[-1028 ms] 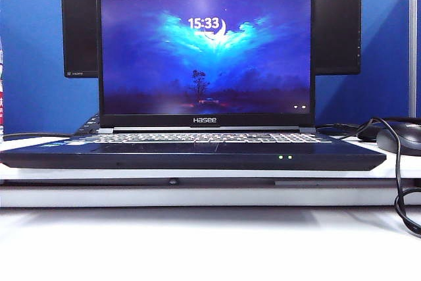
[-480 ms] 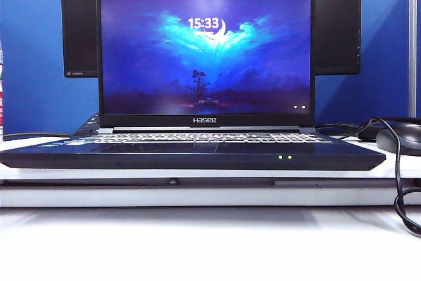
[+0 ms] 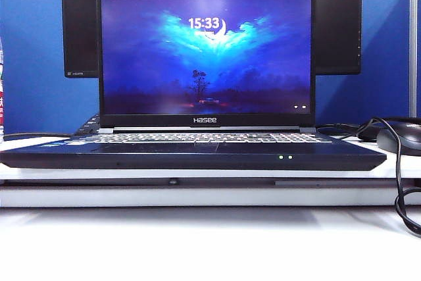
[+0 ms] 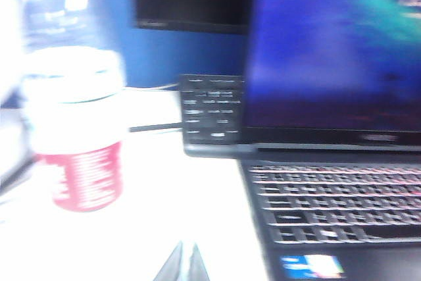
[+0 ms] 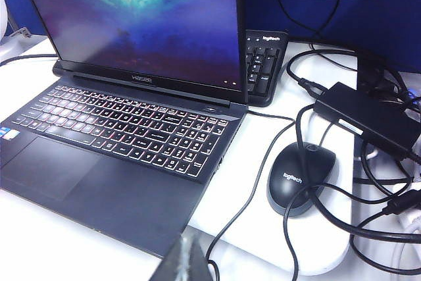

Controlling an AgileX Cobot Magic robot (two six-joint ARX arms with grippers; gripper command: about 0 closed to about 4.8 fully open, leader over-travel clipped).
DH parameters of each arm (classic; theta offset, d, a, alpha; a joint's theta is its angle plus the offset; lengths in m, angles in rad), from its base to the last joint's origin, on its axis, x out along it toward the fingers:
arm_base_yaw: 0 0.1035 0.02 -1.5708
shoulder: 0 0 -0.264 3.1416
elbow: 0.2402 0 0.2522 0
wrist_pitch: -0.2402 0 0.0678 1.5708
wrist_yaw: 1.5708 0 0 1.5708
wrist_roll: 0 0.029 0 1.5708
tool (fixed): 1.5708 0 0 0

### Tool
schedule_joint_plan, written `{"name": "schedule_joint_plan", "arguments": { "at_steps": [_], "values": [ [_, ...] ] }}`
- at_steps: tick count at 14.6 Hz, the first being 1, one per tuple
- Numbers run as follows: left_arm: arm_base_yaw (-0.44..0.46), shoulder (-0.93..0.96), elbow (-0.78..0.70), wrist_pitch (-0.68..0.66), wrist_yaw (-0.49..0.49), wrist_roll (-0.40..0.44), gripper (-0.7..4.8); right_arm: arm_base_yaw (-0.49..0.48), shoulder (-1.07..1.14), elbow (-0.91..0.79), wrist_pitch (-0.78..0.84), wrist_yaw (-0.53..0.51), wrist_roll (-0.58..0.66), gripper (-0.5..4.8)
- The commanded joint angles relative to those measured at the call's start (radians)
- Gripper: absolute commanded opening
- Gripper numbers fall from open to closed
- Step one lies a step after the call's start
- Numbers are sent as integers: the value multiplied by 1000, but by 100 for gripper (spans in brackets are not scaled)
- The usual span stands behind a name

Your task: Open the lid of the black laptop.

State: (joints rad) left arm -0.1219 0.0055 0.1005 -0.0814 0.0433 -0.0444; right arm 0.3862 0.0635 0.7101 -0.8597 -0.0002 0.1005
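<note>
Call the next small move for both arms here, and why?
Probably none beyond parking. The lid stands upright, screen lit, keyboard exposed on the black laptop. The left claw, shut, sits off its left side; the right claw, apparently shut, is near its front right corner. Neither touches anything.

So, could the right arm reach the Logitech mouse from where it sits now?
Probably yes. The right gripper, jaws shut, hangs near the black laptop's front corner, and the mouse lies close beside it on the white board. Only loose black cables cross the way and drape over the mouse.
</note>
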Motion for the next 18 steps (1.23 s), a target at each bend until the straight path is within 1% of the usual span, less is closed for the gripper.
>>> {"name": "schedule_joint_plan", "arguments": {
  "at_steps": [1,3,4,6,7,9,18],
  "values": [
    [67,-2,-11,39,2,4,-5,0,0,2,10,1,3,-1],
    [111,-2,-12,39,2,6,-5,0,0,2,10,1,3,-1],
    [119,-2,-16,41,2,8,-5,0,0,2,10,1,3,-1],
    [118,-2,-45,55,6,1,-5,0,0,2,10,1,3,-1],
    [118,-2,-68,77,6,-25,-5,0,0,2,10,1,3,-1],
    [118,-2,-93,99,12,-36,-5,0,0,2,10,1,3,-1],
    [119,-2,-93,95,14,-35,-5,0,0,2,10,1,3,-1]
  ]
}}
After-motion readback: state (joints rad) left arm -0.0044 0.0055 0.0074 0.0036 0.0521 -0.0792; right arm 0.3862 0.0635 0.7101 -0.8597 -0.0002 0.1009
